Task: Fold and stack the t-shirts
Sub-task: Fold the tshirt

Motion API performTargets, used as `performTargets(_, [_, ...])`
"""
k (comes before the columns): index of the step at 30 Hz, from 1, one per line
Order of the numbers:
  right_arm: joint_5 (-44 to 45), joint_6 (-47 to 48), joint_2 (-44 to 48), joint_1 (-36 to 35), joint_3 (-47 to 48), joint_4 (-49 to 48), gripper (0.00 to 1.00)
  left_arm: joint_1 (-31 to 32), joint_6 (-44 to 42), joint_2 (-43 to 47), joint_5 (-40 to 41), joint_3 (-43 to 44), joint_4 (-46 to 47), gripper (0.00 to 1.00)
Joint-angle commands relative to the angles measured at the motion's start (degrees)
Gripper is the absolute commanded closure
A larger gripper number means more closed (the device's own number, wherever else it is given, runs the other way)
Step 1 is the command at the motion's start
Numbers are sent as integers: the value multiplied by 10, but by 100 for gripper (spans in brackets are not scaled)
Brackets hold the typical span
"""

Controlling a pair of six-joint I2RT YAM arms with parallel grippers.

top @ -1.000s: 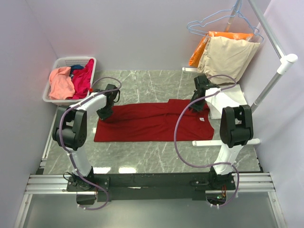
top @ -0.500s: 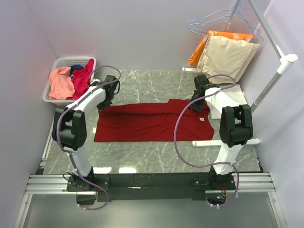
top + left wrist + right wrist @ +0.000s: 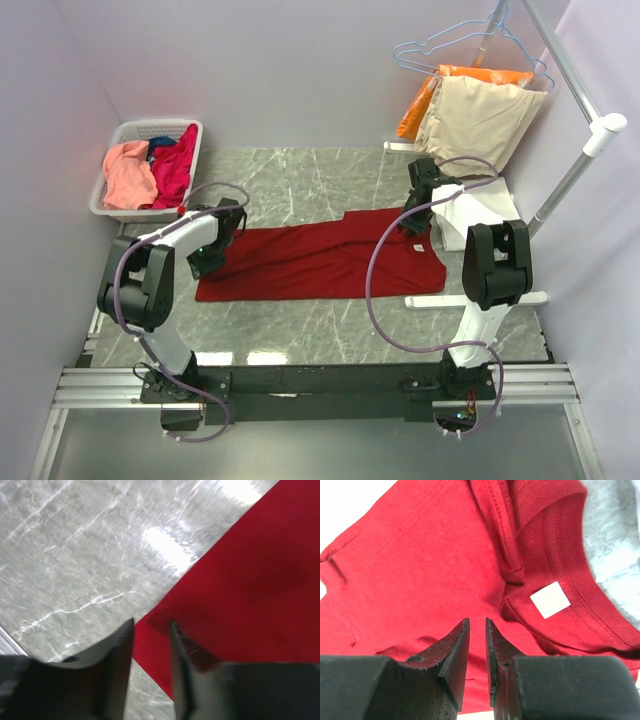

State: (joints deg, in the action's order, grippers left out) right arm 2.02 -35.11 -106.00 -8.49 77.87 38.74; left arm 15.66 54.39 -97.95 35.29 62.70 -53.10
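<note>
The red shirt [image 3: 310, 262] lies spread flat across the table [image 3: 320, 180], collar to the right. The left claw [image 3: 150, 625] is at the shirt's left end with its fingers a small gap apart and the near corner of the cloth showing between them. The right claw [image 3: 477, 622] is at the collar end, just beside the white label [image 3: 550, 599], its fingers slightly apart just over the red cloth. Beyond the shirt's left end, well apart from it, a basket [image 3: 150, 128] holds a pink shirt [image 3: 128, 175] and a magenta shirt [image 3: 176, 165].
</note>
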Motion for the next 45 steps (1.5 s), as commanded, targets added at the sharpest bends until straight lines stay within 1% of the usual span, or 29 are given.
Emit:
performTargets(1, [32, -4, 15, -5, 31, 10, 72, 1, 7, 9, -3, -14, 27, 51])
performTargets(4, [46, -1, -3, -4, 64, 16, 71, 1, 3, -6, 4, 16, 22, 43])
performTargets(6, [64, 3, -25, -3, 90, 20, 69, 1, 1, -9, 7, 49, 13, 41])
performTargets(7, [69, 7, -35, -3, 118, 20, 66, 1, -2, -8, 7, 58, 13, 37])
performTargets(9, [82, 14, -73, -2, 153, 26, 65, 1, -7, -4, 1, 82, 13, 36])
performTargets(10, [87, 15, -89, -2, 196, 36, 65, 1, -12, 0, -1, 89, 13, 34])
performTargets(12, [100, 19, -135, -3, 252, 60, 64, 1, -17, 2, -6, 107, 9, 33])
performTargets(15, [119, 21, -182, 0, 302, 90, 64, 1, -24, 7, -8, 118, -1, 31])
performTargets(25, [124, 40, -235, 18, 331, 91, 61, 1, -33, 20, -25, 112, 1, 29])
performTargets(29, [132, 46, -266, 25, 383, 115, 60, 1, -37, 14, -29, 116, 1, 29])
performTargets(32, [120, 51, -280, 30, 396, 121, 60, 1, -39, 14, -26, 118, -1, 29])
performTargets(37, [93, 50, -286, 34, 386, 121, 60, 1, -39, 13, -25, 124, -2, 28])
performTargets(41, [64, 48, -269, 34, 343, 94, 60, 1, -40, 8, -25, 126, -2, 28])
performTargets(45, [43, 48, -257, 34, 326, 82, 60, 1, -42, 3, -24, 127, 0, 28])
